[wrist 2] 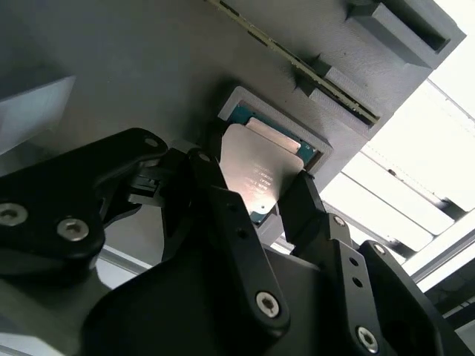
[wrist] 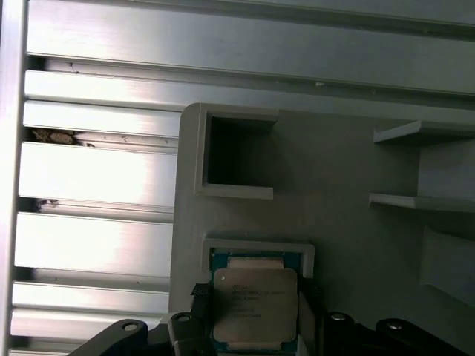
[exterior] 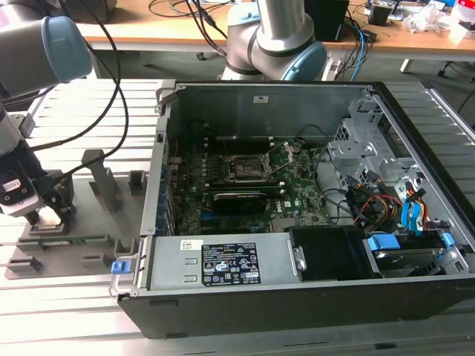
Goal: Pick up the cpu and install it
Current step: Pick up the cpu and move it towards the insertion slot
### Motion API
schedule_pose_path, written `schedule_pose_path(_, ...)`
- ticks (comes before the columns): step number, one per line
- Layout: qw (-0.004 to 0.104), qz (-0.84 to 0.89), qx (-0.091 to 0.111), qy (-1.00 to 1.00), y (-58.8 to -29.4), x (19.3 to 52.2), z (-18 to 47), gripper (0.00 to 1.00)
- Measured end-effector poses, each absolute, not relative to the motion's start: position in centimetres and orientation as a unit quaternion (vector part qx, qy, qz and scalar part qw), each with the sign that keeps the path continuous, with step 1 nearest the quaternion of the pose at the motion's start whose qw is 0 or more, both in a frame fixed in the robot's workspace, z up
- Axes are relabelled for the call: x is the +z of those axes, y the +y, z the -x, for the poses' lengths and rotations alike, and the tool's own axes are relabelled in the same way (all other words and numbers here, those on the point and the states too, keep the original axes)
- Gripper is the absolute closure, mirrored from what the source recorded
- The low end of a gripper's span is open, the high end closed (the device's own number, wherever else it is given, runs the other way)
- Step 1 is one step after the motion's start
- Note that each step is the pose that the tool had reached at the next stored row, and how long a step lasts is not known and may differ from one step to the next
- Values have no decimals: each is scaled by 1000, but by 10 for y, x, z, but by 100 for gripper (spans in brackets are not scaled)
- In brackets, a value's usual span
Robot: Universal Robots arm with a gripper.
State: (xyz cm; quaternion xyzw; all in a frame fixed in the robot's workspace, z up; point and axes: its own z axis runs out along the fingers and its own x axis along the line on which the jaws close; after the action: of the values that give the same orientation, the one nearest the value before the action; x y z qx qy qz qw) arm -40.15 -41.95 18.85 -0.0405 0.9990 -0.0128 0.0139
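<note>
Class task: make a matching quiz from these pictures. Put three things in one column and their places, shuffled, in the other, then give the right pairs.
Things:
1. cpu
2. hand
3. socket frame

Places:
a. on the motherboard inside the open computer case
b. in a square recess of the grey holder
c. down at the cpu, outside the case on the exterior view's left

Pairs: 1-b, 2-c, 3-a

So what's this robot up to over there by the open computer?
A robot arm's gripper is down over the cpu, a small silvery chip lying in a recess of a grey holder. The chip is not in the machine yet: the open computer case stands apart, toward the exterior view's right.
</note>
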Motion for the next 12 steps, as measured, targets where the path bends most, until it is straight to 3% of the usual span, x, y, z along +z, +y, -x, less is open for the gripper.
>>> schedule_pose_path(12,14,41,-14,999,-420,189,401,45)
